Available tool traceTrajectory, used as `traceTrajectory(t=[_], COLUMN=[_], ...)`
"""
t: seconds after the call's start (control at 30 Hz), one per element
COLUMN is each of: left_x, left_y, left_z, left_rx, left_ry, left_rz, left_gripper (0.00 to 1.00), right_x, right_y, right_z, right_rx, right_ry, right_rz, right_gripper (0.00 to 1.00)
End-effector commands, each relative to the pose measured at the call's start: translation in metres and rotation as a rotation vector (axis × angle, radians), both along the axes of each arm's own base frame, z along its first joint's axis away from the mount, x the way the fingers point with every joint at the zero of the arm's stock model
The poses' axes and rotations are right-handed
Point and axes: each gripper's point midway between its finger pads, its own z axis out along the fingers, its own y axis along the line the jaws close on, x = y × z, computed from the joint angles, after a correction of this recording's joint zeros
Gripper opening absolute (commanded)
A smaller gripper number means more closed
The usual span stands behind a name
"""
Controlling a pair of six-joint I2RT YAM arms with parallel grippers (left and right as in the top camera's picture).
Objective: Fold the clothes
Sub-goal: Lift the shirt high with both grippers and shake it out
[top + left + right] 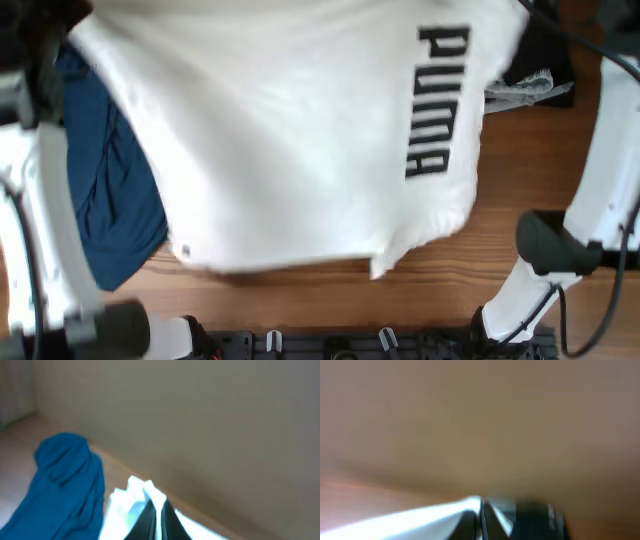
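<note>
My left hand [159,517] and right hand [482,517] pinch the white PUMA T-shirt [300,130] aloft, no fold yet made; a blue garment [100,190] waits on the table [480,260].

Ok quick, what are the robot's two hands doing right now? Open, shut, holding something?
Left gripper: closed, pinching the white T-shirt with black PUMA lettering.
Right gripper: closed, pinching the same T-shirt.

White arm links [612,150], black joints [548,242], thin black cables [558,305]
</note>
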Motion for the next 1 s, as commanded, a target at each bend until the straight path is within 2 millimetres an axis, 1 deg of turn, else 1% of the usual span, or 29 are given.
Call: traceTrajectory(t=[0.0,0.03,0.07,0.1,0.13,0.17,0.2,0.23,0.27,0.3,0.33,0.37,0.4,0.43,0.47,0.5,0.53,0.57,0.6,0.63,0.67,0.7,0.73,0.77,0.8,0.83,0.87,0.97], left_x=[0.026,0.026,0.023,0.017,0.010,0.004,-0.001,-0.002,-0.003,0.000,0.001,0.003,0.004,0.004,0.002,0.000,-0.003,-0.005,-0.009,-0.014,-0.021,-0.030,-0.043,-0.060,-0.074,-0.087,-0.110,-0.160], left_y=[0.001,0.002,0.002,0.003,0.001,0.000,-0.001,-0.001,-0.002,-0.001,-0.001,0.000,0.000,0.001,0.004,0.008,0.014,0.021,0.027,0.030,0.030,0.027,0.024,0.019,0.015,0.012,0.005,-0.011], left_z=[0.029,0.047,0.070,0.095,0.118,0.132,0.143,0.143,0.135,0.117,0.097,0.068,0.044,0.012,-0.010,-0.025,-0.035,-0.036,-0.033,-0.027,-0.017,-0.006,0.009,0.026,0.038,0.048,0.066,0.108], left_rx=[0.031,0.045,0.073,0.091,0.105,0.112,0.129,0.145,0.154,0.140,0.122,0.111,0.107,0.100,0.091,0.087,0.076,0.072,0.071,0.074,0.079,0.087,0.095,0.103,0.111,0.118,0.129,0.165], left_ry=[-0.123,-0.171,-0.224,-0.278,-0.329,-0.357,-0.372,-0.363,-0.327,-0.262,-0.193,-0.088,-0.001,0.111,0.191,0.246,0.280,0.289,0.282,0.270,0.252,0.232,0.205,0.178,0.157,0.139,0.102,-0.016], left_rz=[-0.038,-0.037,-0.035,-0.032,-0.031,-0.031,-0.032,-0.035,-0.044,-0.046,-0.049,-0.057,-0.065,-0.078,-0.075,-0.068,-0.055,-0.041,-0.028,-0.018,-0.013,-0.010,-0.006,-0.004,0.001,0.006,0.009,0.018], left_gripper=[0.04,0.04,0.04,0.04,0.04,0.04,0.04,0.04,0.04,0.04,0.04,0.04,0.04,0.04,0.04,0.04,0.04,0.04,0.04,0.04,0.04,0.04,0.04,0.04,0.04,0.04,0.04,0.04], right_x=[-0.009,-0.015,-0.024,-0.034,-0.041,-0.046,-0.047,-0.046,-0.042,-0.039,-0.033,-0.024,-0.015,-0.004,0.002,0.009,0.015,0.018,0.018,0.012,0.003,-0.010,-0.030,-0.055,-0.073,-0.097,-0.118,-0.167], right_y=[0.006,0.006,0.007,0.010,0.012,0.012,0.012,0.012,0.011,0.011,0.013,0.014,0.016,0.018,0.021,0.023,0.023,0.022,0.022,0.022,0.023,0.023,0.024,0.024,0.023,0.023,0.023,0.022], right_z=[0.066,0.082,0.101,0.118,0.130,0.136,0.137,0.134,0.128,0.122,0.111,0.093,0.073,0.049,0.031,0.013,-0.003,-0.013,-0.016,-0.011,-0.002,0.009,0.024,0.039,0.049,0.060,0.070,0.092], right_rx=[-0.001,-0.005,-0.006,-0.008,-0.009,-0.004,-0.004,-0.004,-0.021,-0.020,-0.017,-0.012,-0.005,0.002,0.000,-0.005,-0.006,-0.015,-0.019,-0.019,-0.021,-0.021,-0.023,-0.027,-0.031,-0.049,-0.058,-0.067], right_ry=[-0.234,-0.285,-0.345,-0.404,-0.442,-0.460,-0.461,-0.448,-0.430,-0.413,-0.376,-0.322,-0.259,-0.187,-0.138,-0.088,-0.043,-0.018,-0.007,-0.012,-0.022,-0.030,-0.044,-0.057,-0.064,-0.076,-0.087,-0.125], right_rz=[0.048,0.049,0.050,0.067,0.076,0.075,0.075,0.075,0.075,0.075,0.084,0.096,0.106,0.121,0.140,0.157,0.159,0.162,0.162,0.162,0.162,0.162,0.161,0.158,0.146,0.147,0.143,0.121], right_gripper=[0.04,0.04,0.04,0.04,0.04,0.04,0.04,0.04,0.04,0.04,0.04,0.04,0.04,0.04,0.04,0.04,0.04,0.04,0.04,0.04,0.04,0.04,0.04,0.04,0.04,0.04,0.04,0.04])
